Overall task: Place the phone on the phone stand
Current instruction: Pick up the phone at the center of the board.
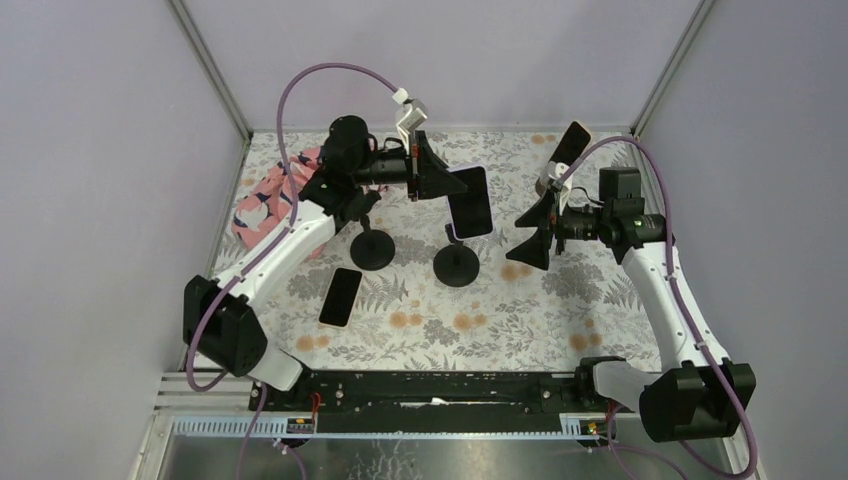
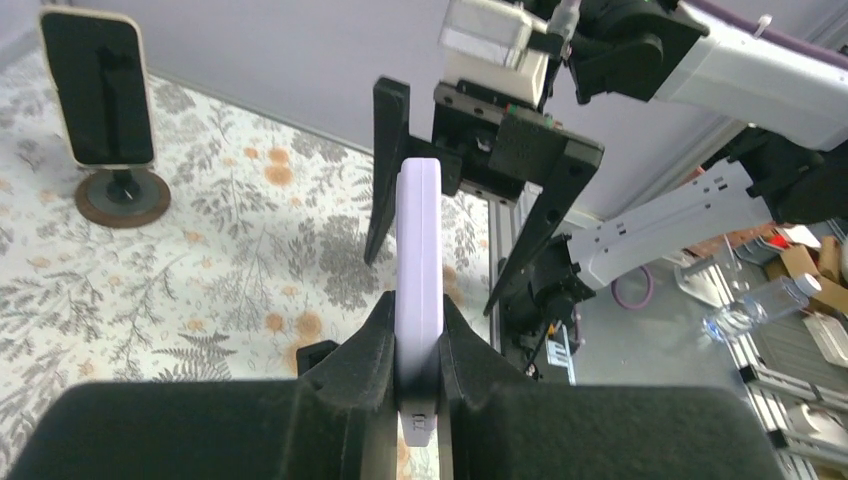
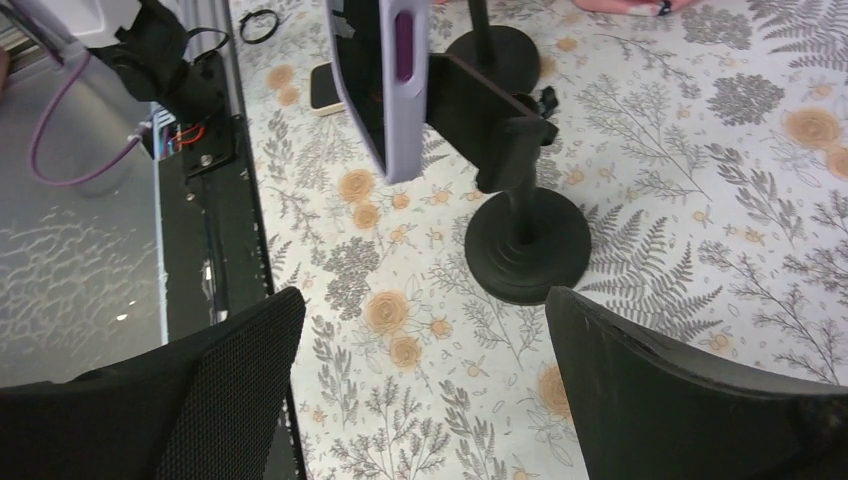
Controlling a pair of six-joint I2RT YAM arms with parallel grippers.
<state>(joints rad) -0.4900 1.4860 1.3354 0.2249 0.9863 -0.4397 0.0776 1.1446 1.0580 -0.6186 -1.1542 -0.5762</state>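
Lavender-cased phone (image 1: 470, 200) is clamped edge-on by left gripper (image 1: 438, 181), held over black phone stand (image 1: 456, 266). Right gripper (image 1: 533, 229) is spread wide, empty, right of stand.

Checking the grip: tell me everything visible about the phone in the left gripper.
The phone is a slim slab in a smooth lilac case, plastic-looking, with a dark screen and a darker purple side button. The left gripper is shut on it, fingers pinching its two faces near one end. It hangs above the table, tilted, beside the head of the middle black stand; contact there cannot be told. The open right gripper is clear of it.
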